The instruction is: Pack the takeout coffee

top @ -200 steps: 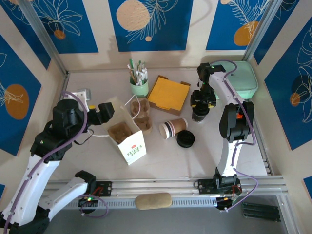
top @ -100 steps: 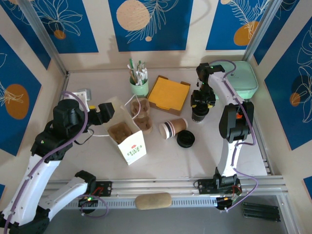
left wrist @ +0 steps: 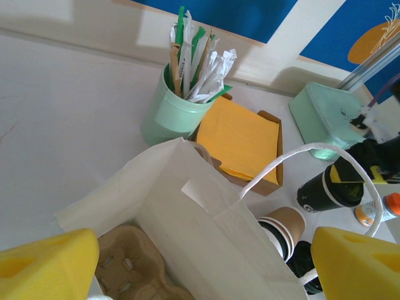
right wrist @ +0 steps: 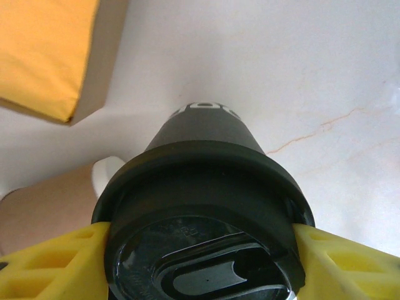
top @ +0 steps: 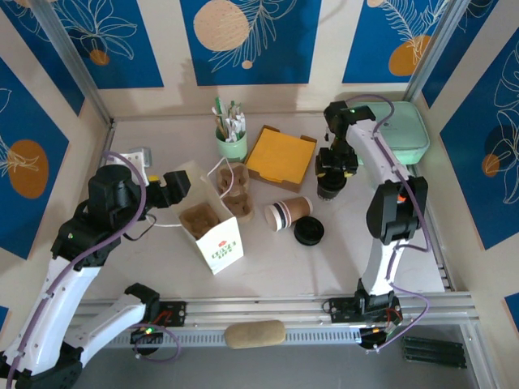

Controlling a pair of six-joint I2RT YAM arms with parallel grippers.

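Observation:
The takeout coffee cup (top: 288, 213) lies on its side mid-table, kraft brown with white and dark bands; it also shows in the left wrist view (left wrist: 284, 228) and the right wrist view (right wrist: 50, 200). Its loose black lid (top: 309, 232) rests just right of it. My right gripper (top: 331, 174) (right wrist: 200, 250) is shut on a separate black lidded cup (top: 327, 190) (right wrist: 206, 187), with yellow fingers (right wrist: 56, 262) pressed on both sides of its lid. My left gripper (top: 174, 185) (left wrist: 200, 262) stands open, empty in the air by the opening of the white paper bag (top: 212, 227) (left wrist: 206, 237).
A pulp carrier (top: 200, 219) sits inside the bag, and another (top: 235, 190) lies behind it. A mint cup of utensils (top: 231, 144), a box of yellow napkins (top: 281, 157) and a mint container (top: 403, 134) stand at the back.
The right gripper has closed further on the black cup's lid and shifted slightly toward the back with it. The left arm and bag have not moved.

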